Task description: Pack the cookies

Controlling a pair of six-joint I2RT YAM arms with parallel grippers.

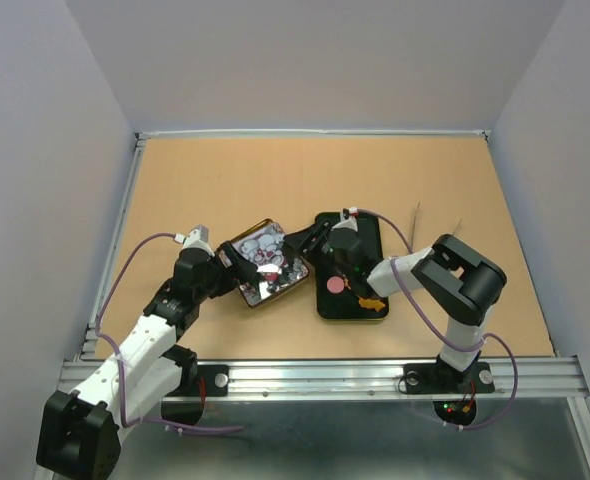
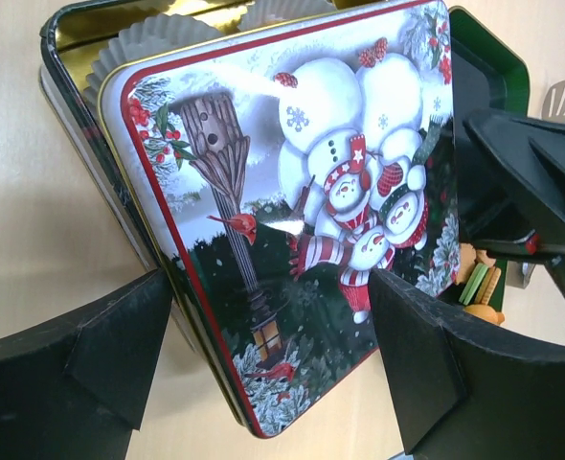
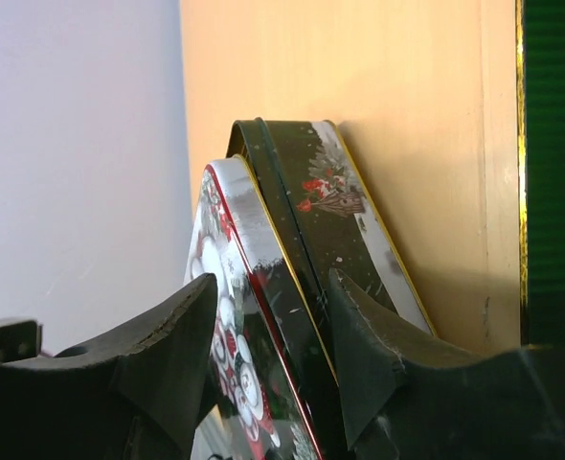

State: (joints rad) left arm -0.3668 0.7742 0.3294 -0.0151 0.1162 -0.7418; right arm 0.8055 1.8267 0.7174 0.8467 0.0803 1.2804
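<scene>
A tin (image 1: 275,285) lies left of a black tray (image 1: 360,228). Its snowman lid (image 1: 265,250) sits askew and tilted on the base (image 2: 67,86). White paper cups (image 2: 158,38) show inside. The cookies lie on the tray: a pink round one (image 1: 335,284), an orange fish (image 1: 372,302) and a small green and brown stack (image 2: 479,285). My left gripper (image 1: 237,270) is closed across the tin's near corner (image 2: 273,316). My right gripper (image 1: 300,243) grips the lid's far edge (image 3: 268,297), one finger (image 3: 182,326) on the lid's face (image 3: 227,206), beside the base wall (image 3: 330,192).
The tray's raised rim (image 3: 555,144) stands close to the right of my right gripper. Grey walls close the table on the left, back and right. A metal rail (image 1: 325,375) runs along the near edge by the arm bases.
</scene>
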